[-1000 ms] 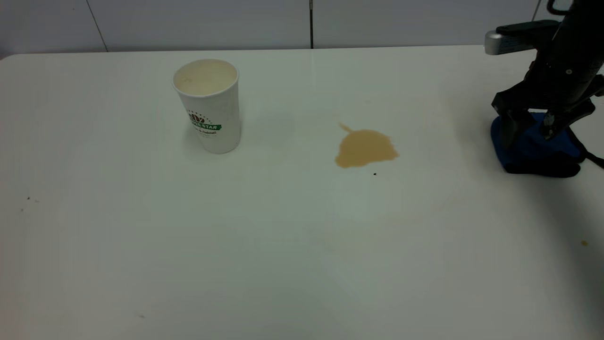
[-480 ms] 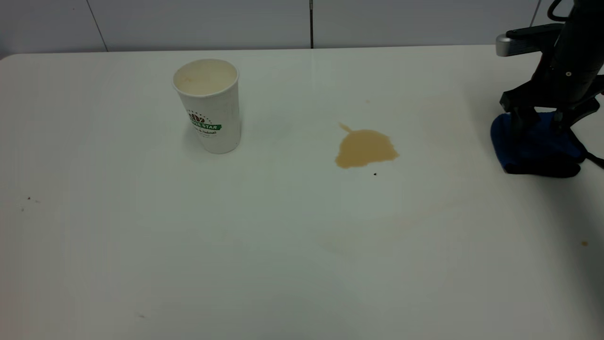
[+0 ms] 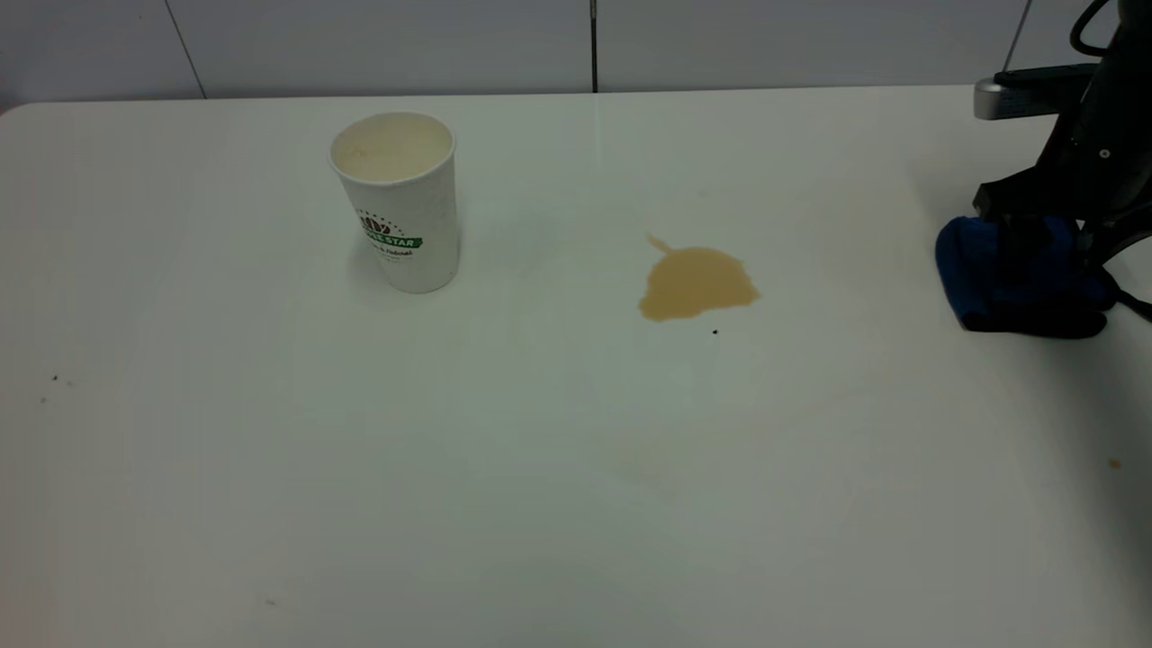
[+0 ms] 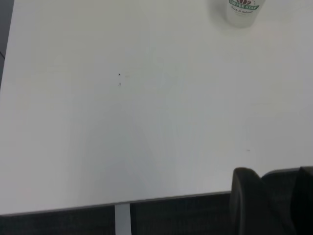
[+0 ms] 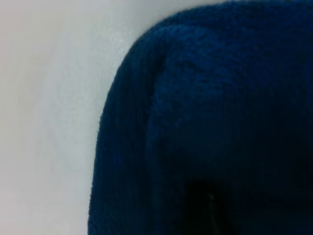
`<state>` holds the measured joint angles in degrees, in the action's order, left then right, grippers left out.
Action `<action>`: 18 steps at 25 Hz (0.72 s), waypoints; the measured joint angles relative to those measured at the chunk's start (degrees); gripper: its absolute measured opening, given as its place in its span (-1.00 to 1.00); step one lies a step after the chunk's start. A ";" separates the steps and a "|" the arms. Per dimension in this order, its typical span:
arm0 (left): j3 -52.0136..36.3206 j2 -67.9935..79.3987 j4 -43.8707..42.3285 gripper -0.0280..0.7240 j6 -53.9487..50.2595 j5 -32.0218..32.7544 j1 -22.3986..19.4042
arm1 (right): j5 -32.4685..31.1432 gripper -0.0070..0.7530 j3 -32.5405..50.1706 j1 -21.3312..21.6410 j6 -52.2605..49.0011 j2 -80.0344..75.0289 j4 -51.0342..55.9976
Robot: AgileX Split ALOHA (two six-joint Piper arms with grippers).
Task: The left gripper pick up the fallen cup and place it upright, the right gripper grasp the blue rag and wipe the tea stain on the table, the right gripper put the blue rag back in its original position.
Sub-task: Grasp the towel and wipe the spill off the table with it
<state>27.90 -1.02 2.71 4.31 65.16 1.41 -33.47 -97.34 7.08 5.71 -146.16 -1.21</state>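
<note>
**K:** Under the right gripper (image 3: pixel 1048 236): the small royal-blue cloth rag with black edging (image 3: pixel 999 274), bunched on the white smooth tabletop (image 3: pixel 540 468). Prongs are down into the folds, one either side of a ridge. Can't tell if the jaws have clenched yet; the wrist view is mostly blue pile.

**M:** Stain?

**K:** Light brown roundish tea blot with a small tail (image 3: pixel 697 283), well clear of the jaws, toward the table middle. Not wiped. White dimpled paper cup with the green banner logo (image 3: pixel 398 202) is beyond that, upright, so that step looks done. Left gripper (image 4: pixel 266 200) is parked off the table edge, jaw state not visible.

**M:** Risks?

**K:** My guess: a shallow pinch takes only the top fold, and the rag slips out or trails during the drag. A trailing black loop could smear tea wider.

**M:** Count?

**K:** One rag, one stain, one cup, two grippers.
</note>
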 joint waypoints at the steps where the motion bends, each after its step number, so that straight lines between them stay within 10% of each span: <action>1: 0.00 0.00 0.00 -0.29 0.00 0.00 0.00 | -0.05 0.56 0.00 0.00 0.00 -0.08 0.12; 11: 0.00 0.00 0.00 -0.29 -0.06 0.00 0.00 | -1.41 -0.74 -0.29 -0.05 5.91 -0.46 8.62; 18: 0.00 0.00 0.00 -0.29 -0.12 0.00 0.00 | -3.22 -0.85 -0.35 -1.41 11.55 -0.55 13.66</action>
<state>27.90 -1.02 2.71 4.19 65.16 1.41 -36.68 -97.69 5.67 17.26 -146.71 12.45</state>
